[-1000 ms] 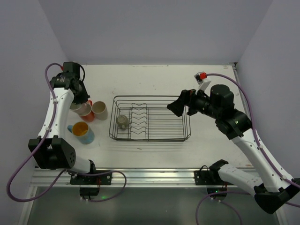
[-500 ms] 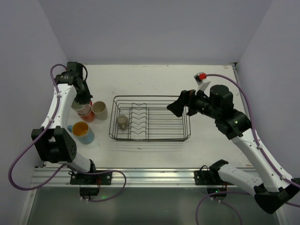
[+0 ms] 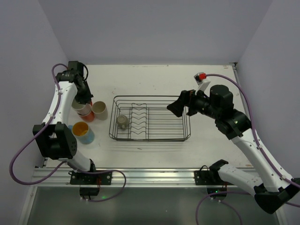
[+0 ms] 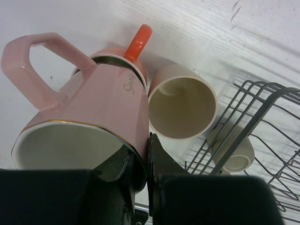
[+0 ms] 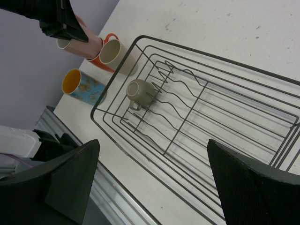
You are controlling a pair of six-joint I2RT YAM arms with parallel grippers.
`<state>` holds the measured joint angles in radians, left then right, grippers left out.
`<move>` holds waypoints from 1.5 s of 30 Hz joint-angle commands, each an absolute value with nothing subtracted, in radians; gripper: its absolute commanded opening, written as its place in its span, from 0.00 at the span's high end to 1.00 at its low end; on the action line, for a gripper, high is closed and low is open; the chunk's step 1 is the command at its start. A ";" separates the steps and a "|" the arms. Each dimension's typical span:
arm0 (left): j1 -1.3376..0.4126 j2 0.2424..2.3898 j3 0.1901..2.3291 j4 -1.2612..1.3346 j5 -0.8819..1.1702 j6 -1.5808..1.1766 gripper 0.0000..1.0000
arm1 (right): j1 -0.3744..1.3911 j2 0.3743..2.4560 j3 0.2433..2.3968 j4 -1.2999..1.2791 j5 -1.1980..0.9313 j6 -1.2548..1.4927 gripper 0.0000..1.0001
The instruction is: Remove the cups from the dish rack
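The left hand (image 4: pixel 139 157) pinches the rim of the pink mug (image 4: pixel 89 108), tilted mouth-toward-wrist across the mostly hidden orange mug (image 4: pixel 137 42) on the table (image 4: pixel 234 28) outside the dish rack (image 3: pixel 173 124), while the right hand (image 5: pixel 152 145) hangs spread over the rack's right end, the olive-grey mug (image 3: pixel 122 122) in its left.

On the side of the pink mug (image 4: pixel 89 108), seen from my left wrist, I read a pale cursive word that starts with "Sm". Its last letters blur near the orange mug (image 4: pixel 137 41). I find no other text.
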<state>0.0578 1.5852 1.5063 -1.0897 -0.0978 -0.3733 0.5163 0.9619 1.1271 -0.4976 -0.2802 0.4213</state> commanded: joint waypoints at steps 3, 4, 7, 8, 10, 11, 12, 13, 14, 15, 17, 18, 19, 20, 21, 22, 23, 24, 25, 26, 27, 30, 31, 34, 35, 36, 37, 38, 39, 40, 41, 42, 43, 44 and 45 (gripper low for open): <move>0.066 1.563 1.557 -1.101 -0.101 -0.357 1.00 | 0.514 0.957 1.138 -0.482 -0.305 0.403 0.01; 0.066 1.562 1.555 -1.104 -0.107 -0.359 1.00 | 0.514 0.960 1.138 -0.482 -0.307 0.403 0.01; 0.066 1.557 1.548 -1.104 -0.109 -0.360 1.00 | 0.514 0.960 1.138 -0.479 -0.314 0.405 0.01; 0.066 1.557 1.546 -1.106 -0.115 -0.364 1.00 | 0.514 0.959 1.138 -0.477 -0.318 0.405 0.01; 0.066 1.557 1.542 -1.108 -0.120 -0.364 1.00 | 0.514 0.960 1.137 -0.477 -0.319 0.403 0.01; 0.066 1.559 1.537 -1.108 -0.123 -0.364 1.00 | 0.514 0.957 1.135 -0.479 -0.319 0.405 0.01; 0.066 1.559 1.534 -1.108 -0.118 -0.364 1.00 | 0.514 0.956 1.135 -0.477 -0.319 0.406 0.01; 0.066 1.559 1.532 -1.106 -0.114 -0.365 1.00 | 0.514 0.954 1.134 -0.477 -0.316 0.405 0.01; 0.066 1.563 1.531 -1.106 -0.114 -0.367 1.00 | 0.514 0.953 1.132 -0.479 -0.314 0.406 0.01; 0.066 1.566 1.531 -1.108 -0.117 -0.368 1.00 | 0.514 0.951 1.132 -0.477 -0.314 0.405 0.01; 0.066 1.568 1.529 -1.109 -0.127 -0.373 1.00 | 0.514 0.951 1.134 -0.480 -0.314 0.406 0.01; 0.064 1.568 1.529 -1.109 -0.129 -0.376 1.00 | 0.514 0.948 1.132 -0.479 -0.314 0.407 0.01; 0.066 1.568 1.528 -1.108 -0.129 -0.376 1.00 | 0.514 0.946 1.132 -0.479 -0.313 0.407 0.01; 0.066 1.568 1.528 -1.108 -0.129 -0.376 1.00 | 0.514 0.946 1.132 -0.479 -0.311 0.407 0.01; 0.066 1.569 1.525 -1.108 -0.129 -0.377 1.00 | 0.514 0.945 1.131 -0.479 -0.311 0.408 0.01; 0.066 1.566 1.522 -1.108 -0.130 -0.377 1.00 | 0.514 0.943 1.132 -0.479 -0.313 0.408 0.01; 0.066 1.566 1.508 -1.104 -0.135 -0.380 1.00 | 0.514 0.943 1.132 -0.479 -0.313 0.408 0.01; 0.066 1.565 1.500 -1.101 -0.137 -0.382 1.00 | 0.514 0.942 1.131 -0.479 -0.313 0.408 0.01; 0.066 1.563 1.494 -1.098 -0.137 -0.382 0.99 | 0.515 0.942 1.131 -0.479 -0.313 0.408 0.01; 0.066 1.562 1.476 -1.094 -0.135 -0.383 0.99 | 0.514 0.942 1.131 -0.480 -0.314 0.408 0.01; 0.066 1.562 1.468 -1.082 -0.132 -0.383 0.98 | 0.514 0.942 1.129 -0.479 -0.314 0.408 0.01; 0.066 1.566 1.448 -1.074 -0.127 -0.387 0.95 | 0.514 0.943 1.129 -0.480 -0.318 0.408 0.01; 0.066 1.569 1.445 -1.069 -0.127 -0.387 0.95 | 0.514 0.942 1.129 -0.480 -0.318 0.408 0.01; 0.064 1.569 1.442 -1.062 -0.126 -0.385 0.95 | 0.514 0.942 1.129 -0.482 -0.316 0.408 0.01; 0.066 1.571 1.440 -1.062 -0.126 -0.385 0.94 | 0.514 0.942 1.127 -0.482 -0.316 0.408 0.01; 0.066 1.571 1.440 -1.062 -0.127 -0.385 0.94 | 0.514 0.942 1.129 -0.482 -0.316 0.408 0.01; 0.066 1.571 1.440 -1.062 -0.129 -0.385 0.91 | 0.514 0.945 1.129 -0.480 -0.319 0.408 0.01; 0.066 1.569 1.442 -1.062 -0.130 -0.385 0.88 | 0.515 0.945 1.127 -0.480 -0.321 0.408 0.01; 0.066 1.568 1.442 -1.062 -0.133 -0.387 0.86 | 0.514 0.946 1.127 -0.479 -0.322 0.408 0.01; 0.066 1.566 1.442 -1.060 -0.135 -0.388 0.80 | 0.514 0.946 1.127 -0.479 -0.325 0.407 0.01; 0.066 1.565 1.443 -1.060 -0.135 -0.390 0.77 | 0.514 0.948 1.126 -0.480 -0.327 0.407 0.01; 0.066 1.565 1.445 -1.060 -0.137 -0.391 0.72 | 0.514 0.948 1.127 -0.480 -0.327 0.407 0.01; 0.066 1.563 1.448 -1.060 -0.140 -0.394 0.69 | 0.514 0.948 1.126 -0.479 -0.327 0.407 0.01; 0.066 1.562 1.450 -1.060 -0.143 -0.397 0.67 | 0.514 0.948 1.126 -0.480 -0.327 0.407 0.01; 0.066 1.557 1.451 -1.054 -0.143 -0.400 0.62 | 0.514 0.946 1.126 -0.479 -0.328 0.407 0.01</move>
<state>0.0586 1.5875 1.4509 -1.0637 -0.1238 -0.3836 0.5163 0.9611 1.1271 -0.4973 -0.3058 0.4213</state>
